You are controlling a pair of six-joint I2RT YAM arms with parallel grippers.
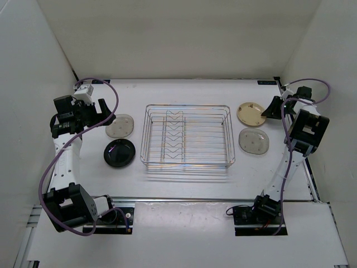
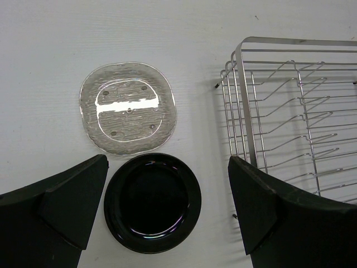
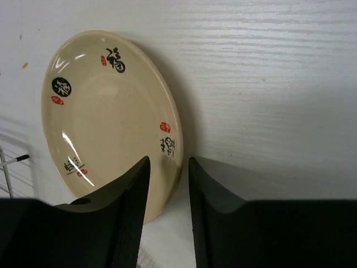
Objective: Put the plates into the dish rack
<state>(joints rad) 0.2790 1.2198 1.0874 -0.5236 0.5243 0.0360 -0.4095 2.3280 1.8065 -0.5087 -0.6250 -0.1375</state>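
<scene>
Top external view: white counter [image 1: 184, 92], matte, faintly ribbed. Dish rack [image 1: 187, 137] sits mid-counter: a rectangular chrome wire basket with a row of V-shaped dividers down its middle and nothing in the slots.

Four small round plates lie flat-looking on the counter, two on each side of the rack.
- Left side: grey plate [image 1: 120, 125], translucent, with pebbled glass-like texture and a softly squared rim. Black plate [image 1: 119, 152] is just nearer the arm bases, glossy and smooth, with a raised rim.
- Right side: tan plate [image 1: 251, 113], glazed and opaque. Second grey plate [image 1: 253, 140] lies just nearer the bases, apart from it.

Left fingers [image 1: 105, 113]: spread wide, holding nothing, hanging over the left pair. Left wrist view puts the black plate between the two dark finger pads, nearer the left pad, and the grey plate beyond their tips. The rack's corner stands just beyond the right pad.

Right fingers [image 1: 273, 107]: at the tan plate's outer edge. Right wrist view shows black characters and red seal marks printed on the plate's face. The fingers are drawn close together with the rim in the narrow gap. One finger overlaps the plate face, and a sliver of counter shows beside the other. Cannot tell whether they pinch the rim. The plate's near edge is possibly tipped up, but the angle is poor.
</scene>
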